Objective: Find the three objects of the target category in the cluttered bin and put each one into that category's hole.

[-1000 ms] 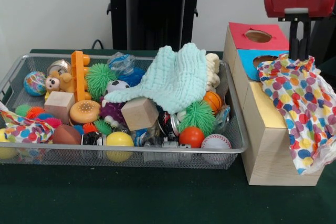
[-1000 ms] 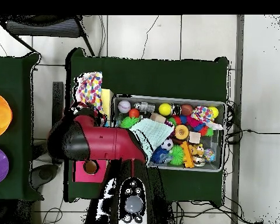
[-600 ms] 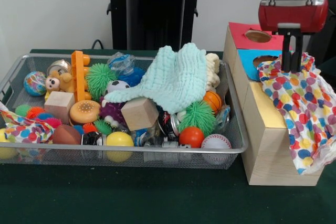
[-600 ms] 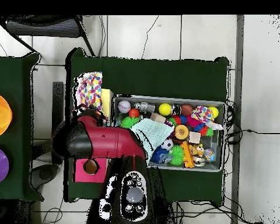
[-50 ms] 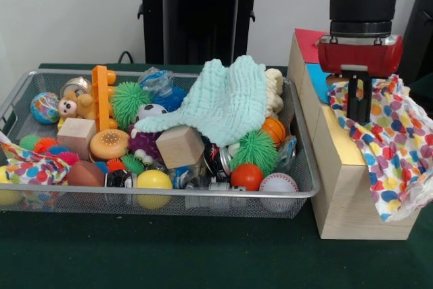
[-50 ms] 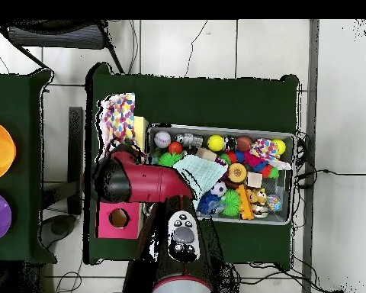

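Claw over dotted cloth draped across the hole box

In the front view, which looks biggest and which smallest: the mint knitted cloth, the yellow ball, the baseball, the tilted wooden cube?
1. mint knitted cloth
2. tilted wooden cube
3. yellow ball and baseball: they look alike, so I give no order.

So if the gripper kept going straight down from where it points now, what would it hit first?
Most likely the polka-dot cloth draped over the wooden box. The gripper points down right at it, seemingly already in its folds, though depth is hard to judge.
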`<state>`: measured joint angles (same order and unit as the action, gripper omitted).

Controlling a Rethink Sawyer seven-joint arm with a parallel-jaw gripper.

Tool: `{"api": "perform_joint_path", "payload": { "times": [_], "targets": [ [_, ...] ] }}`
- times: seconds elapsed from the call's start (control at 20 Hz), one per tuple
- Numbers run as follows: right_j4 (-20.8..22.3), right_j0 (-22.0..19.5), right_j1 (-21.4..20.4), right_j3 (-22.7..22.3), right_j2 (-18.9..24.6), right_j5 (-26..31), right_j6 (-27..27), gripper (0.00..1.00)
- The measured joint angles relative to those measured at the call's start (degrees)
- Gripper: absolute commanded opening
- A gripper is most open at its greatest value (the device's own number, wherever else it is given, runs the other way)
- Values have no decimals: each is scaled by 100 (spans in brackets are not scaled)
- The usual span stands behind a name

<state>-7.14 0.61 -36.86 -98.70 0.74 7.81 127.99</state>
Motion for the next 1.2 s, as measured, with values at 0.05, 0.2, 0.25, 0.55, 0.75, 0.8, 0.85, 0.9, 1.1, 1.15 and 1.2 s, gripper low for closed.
{"api": "perform_joint_path", "payload": {
  "times": [0.05, 0.2, 0.25, 0.55, 0.75, 0.8, 0.85, 0.9, 1.1, 1.15, 1.2],
  "targets": [
    [-1, 7, -1, 0, 0, 0, 0, 0],
    [-4, 51, -22, 0, 0, 1, 0, 0],
    [-4, 78, -38, 0, 1, 1, 0, 0],
    [-22, 167, -128, 0, 0, 1, 0, 0],
    [-29, 180, -133, 0, 0, 1, 0, 0],
    [-31, 180, -116, 0, 0, 1, 0, 0],
    [-34, 180, -98, 0, 0, 0, 0, 0],
    [-34, 180, -79, 1, 0, 0, 0, 0],
    [-35, 181, 40, 3, 0, -9, 0, 0],
    [-36, 182, 67, 5, 0, -18, 0, 0],
    [-43, 190, 95, 35, -3, -69, 0, 0]
  ]
}}
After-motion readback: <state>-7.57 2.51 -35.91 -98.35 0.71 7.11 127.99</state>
